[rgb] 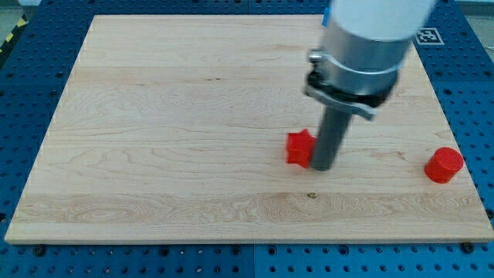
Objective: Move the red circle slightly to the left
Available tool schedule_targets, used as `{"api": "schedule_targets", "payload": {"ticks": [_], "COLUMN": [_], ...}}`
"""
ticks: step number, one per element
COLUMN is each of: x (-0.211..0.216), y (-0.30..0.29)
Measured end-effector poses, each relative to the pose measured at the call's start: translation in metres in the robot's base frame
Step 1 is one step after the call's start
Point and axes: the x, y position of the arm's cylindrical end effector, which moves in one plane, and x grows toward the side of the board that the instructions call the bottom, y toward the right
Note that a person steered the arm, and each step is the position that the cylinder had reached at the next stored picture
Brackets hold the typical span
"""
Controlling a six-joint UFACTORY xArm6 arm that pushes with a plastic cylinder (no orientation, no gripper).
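Note:
The red circle (444, 164) is a short red cylinder near the wooden board's right edge, low in the view. My tip (322, 167) is the lower end of the dark rod, well to the left of the red circle. It stands right beside a second red block (299, 147), whose right part the rod hides; its shape looks star-like or angular. The rod hangs from the arm's grey and silver body at the view's top right.
The wooden board (170, 139) lies on a blue perforated table (31, 77). A black and white marker tag (428, 35) sits at the view's top right beyond the board.

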Motion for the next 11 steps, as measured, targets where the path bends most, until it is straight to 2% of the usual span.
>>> {"api": "schedule_targets", "payload": {"ticks": [1,2,3,4,5,6,7,8,9,10,11], "x": [0.003,0.04,0.059,0.084,0.086,0.093,0.078,0.031,0.009,-0.013,-0.013], "y": [-0.019,0.034,0.068,0.137,0.161,0.225,0.262,0.261,0.218,0.151,0.152]}}
